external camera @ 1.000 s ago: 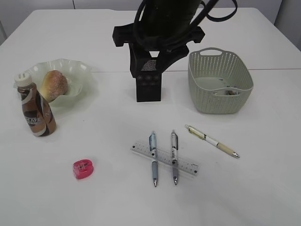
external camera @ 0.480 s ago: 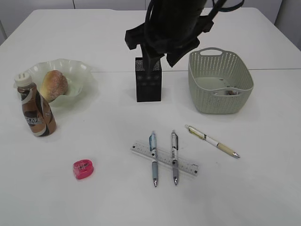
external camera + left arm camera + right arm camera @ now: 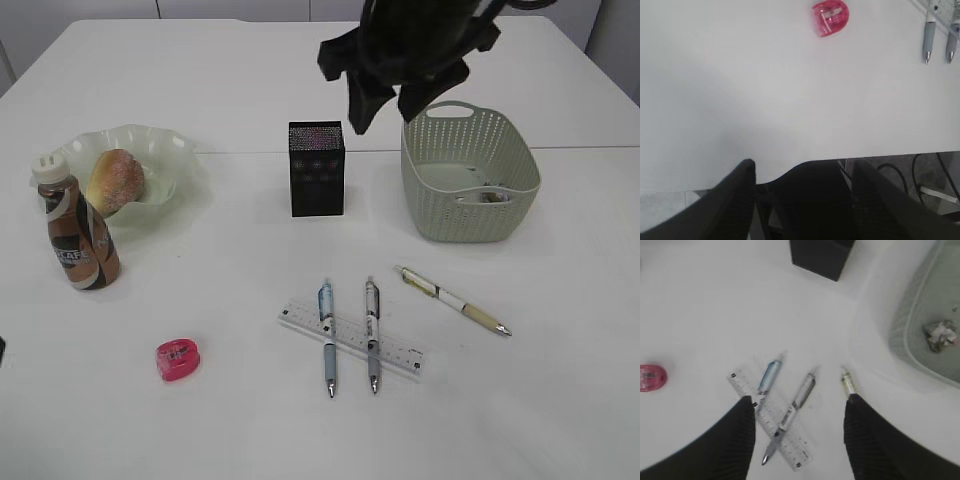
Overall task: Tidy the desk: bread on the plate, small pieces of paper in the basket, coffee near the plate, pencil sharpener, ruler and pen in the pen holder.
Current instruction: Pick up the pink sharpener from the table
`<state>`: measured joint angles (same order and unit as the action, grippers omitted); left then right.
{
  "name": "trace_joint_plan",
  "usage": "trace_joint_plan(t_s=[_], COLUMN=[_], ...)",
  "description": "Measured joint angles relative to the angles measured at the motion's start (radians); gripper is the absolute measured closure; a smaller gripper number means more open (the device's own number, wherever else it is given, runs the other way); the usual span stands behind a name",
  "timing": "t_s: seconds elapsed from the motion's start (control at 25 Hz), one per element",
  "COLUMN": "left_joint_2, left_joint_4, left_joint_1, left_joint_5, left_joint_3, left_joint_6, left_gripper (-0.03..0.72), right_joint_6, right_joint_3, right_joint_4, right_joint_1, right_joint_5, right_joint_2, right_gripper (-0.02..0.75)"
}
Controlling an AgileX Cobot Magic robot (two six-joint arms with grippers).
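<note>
While the black square pen holder with the fine dotted flower pattern is standing upright near the middle of the large plain white desk, everything else is lying around it. In front of the pen holder, the short clear plastic ruler is resting flat with two grey-tipped pens crossing over it, and a third, cream-barrelled pen is lying apart from it, nearer the basket. Further forward and to the left of the pen holder, the pink pencil sharpener is sitting alone. To the right of the pen holder, the grey-green perforated plastic basket is holding a small crumpled piece of paper. Well to the left of the pen holder, the golden-brown bread roll is lying on the translucent pale green plate with the ruffled rim, and the coffee bottle with the swirl label and white cap is standing just beside that plate. The right gripper is hanging above and just right of the pen holder, its fingers spread apart and holding nothing. The left gripper is hovering at the near desk edge, fingers also parted and empty.
</note>
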<state>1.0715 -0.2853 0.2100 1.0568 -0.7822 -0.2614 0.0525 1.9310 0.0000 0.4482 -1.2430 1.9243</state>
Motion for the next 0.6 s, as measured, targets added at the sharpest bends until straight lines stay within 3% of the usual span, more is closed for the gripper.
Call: trace_joint_plan(t_s=[0.24,0.48,0.6], left_joint_2=[0.19,0.447,0.57], left_joint_4=[0.076,0.151,0.16], left_joint_1=[0.148,0.2,0.217], left_joint_5=[-0.066,-0.089,-0.06], left_joint_3=[-0.041,-0.219,-0.319], left_joint_6=[-0.079,-0.101,-0.103], left_gripper=[0.239,0.24,0.24], right_joint_6=[-0.016,-0.016,-0.016], right_joint_3=[0.0,0.0,0.0], right_joint_4=[0.007,0.0,0.0], right_joint_1=[-0.137,-0.245,-0.259], right_joint_5=[0.0,0.0,0.0], right_joint_2=[0.0,0.0,0.0], right_gripper=[0.321,0.321,0.321])
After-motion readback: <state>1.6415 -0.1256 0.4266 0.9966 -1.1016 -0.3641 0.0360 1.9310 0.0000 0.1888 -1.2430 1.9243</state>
